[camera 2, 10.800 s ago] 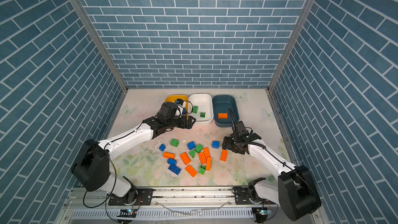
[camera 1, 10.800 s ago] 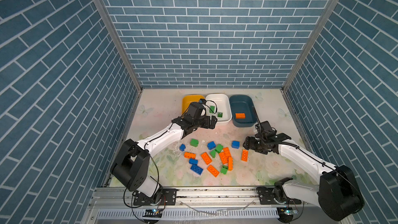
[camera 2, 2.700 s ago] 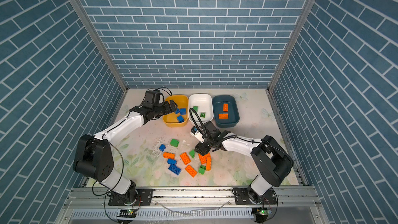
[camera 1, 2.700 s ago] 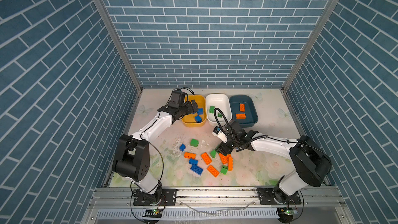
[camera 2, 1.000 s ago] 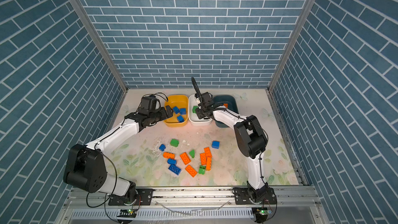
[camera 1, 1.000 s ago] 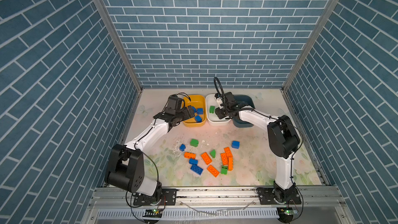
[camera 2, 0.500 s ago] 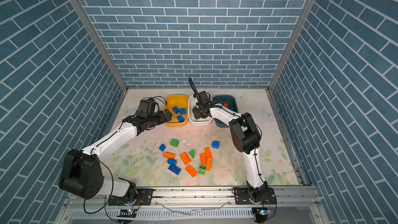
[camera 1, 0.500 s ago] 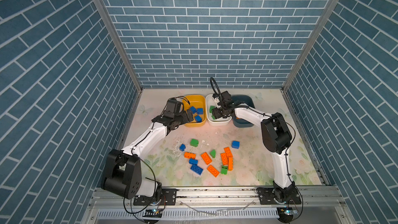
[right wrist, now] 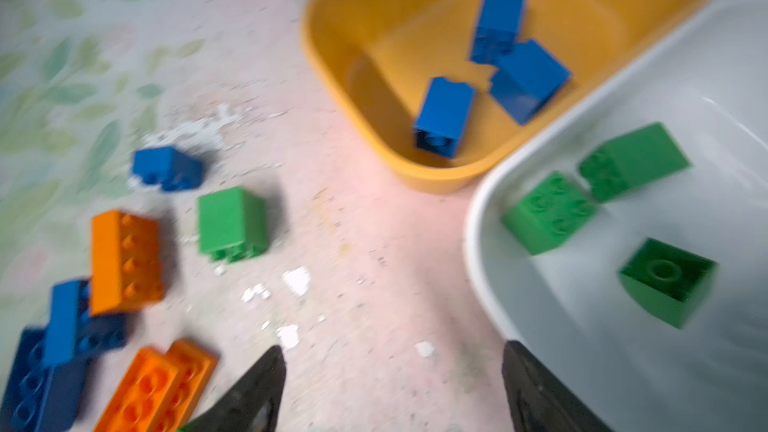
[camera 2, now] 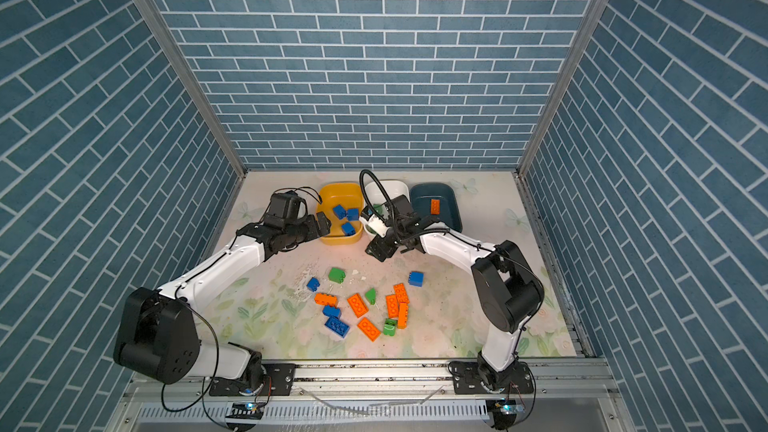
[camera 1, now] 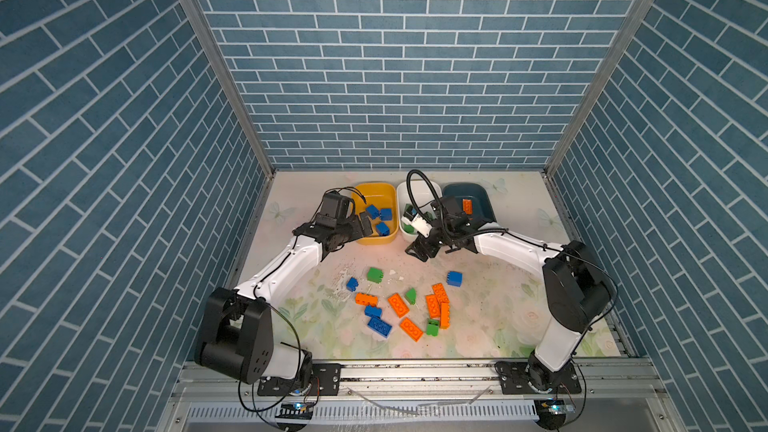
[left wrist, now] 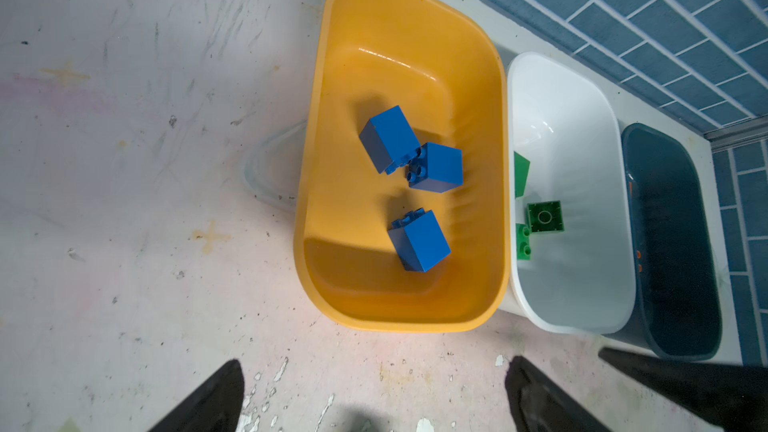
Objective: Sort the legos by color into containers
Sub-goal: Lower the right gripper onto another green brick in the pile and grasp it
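Left gripper point(left wrist: 374, 363) wide, empty, by yellow tub point(camera 1: 374, 192) holding three blue legos point(camera 1: 382, 227).
Right gripper point(right wrist: 392, 349) spread, empty, beside white tub point(right wrist: 473, 218) holding three green legos point(right wrist: 548, 211).
Teal tub point(camera 1: 482, 201) shows one orange lego point(camera 1: 467, 205).
Roughly dozen loose legos point(camera 1: 398, 305) on surface point(camera 1: 498, 317); judged under halfway.

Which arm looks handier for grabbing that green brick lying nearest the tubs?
Probably right. The right gripper hangs open over the table before the white tub, where greens lie, and its wrist camera faces the green brick. The left gripper points at the yellow tub.
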Tool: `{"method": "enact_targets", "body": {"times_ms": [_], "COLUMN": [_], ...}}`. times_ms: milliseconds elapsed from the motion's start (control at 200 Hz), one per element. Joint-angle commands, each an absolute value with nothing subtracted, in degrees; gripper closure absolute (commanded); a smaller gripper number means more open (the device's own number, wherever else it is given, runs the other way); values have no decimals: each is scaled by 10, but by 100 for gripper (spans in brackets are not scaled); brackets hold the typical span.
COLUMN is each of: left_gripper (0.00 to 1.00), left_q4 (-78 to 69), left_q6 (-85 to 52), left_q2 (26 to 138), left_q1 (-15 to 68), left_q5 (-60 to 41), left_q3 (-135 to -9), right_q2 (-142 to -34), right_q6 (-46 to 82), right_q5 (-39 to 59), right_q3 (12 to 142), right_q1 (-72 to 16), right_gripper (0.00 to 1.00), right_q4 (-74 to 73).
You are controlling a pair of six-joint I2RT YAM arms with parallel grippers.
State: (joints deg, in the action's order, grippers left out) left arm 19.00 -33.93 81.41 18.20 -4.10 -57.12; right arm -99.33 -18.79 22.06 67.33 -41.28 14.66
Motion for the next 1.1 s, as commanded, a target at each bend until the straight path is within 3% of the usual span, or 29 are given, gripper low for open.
{"method": "enact_targets", "body": {"times_ms": [0,215,500,1095], "left_gripper": [1,1,1,1], "left_q4": [210,181,180,183], "left_q6": [-340,-338,-338,-340], "left_q2": [813,793,782,796], "left_q1": [183,183,182,183], "left_q5": [-40,-47,-41,-43], "left_q3": [-580,-565,-558,-559], "right_q2": [-974,-988,-1046,-1092], "right_q6": [-364,-474,-528,-540], "right_q5": [291,249,209,179], "right_q3": [631,643,681,701], "right_q1": [-431,-479,-520,-533], "right_gripper": [18,18,19,46], "right_q4": [217,305,330,329]}}
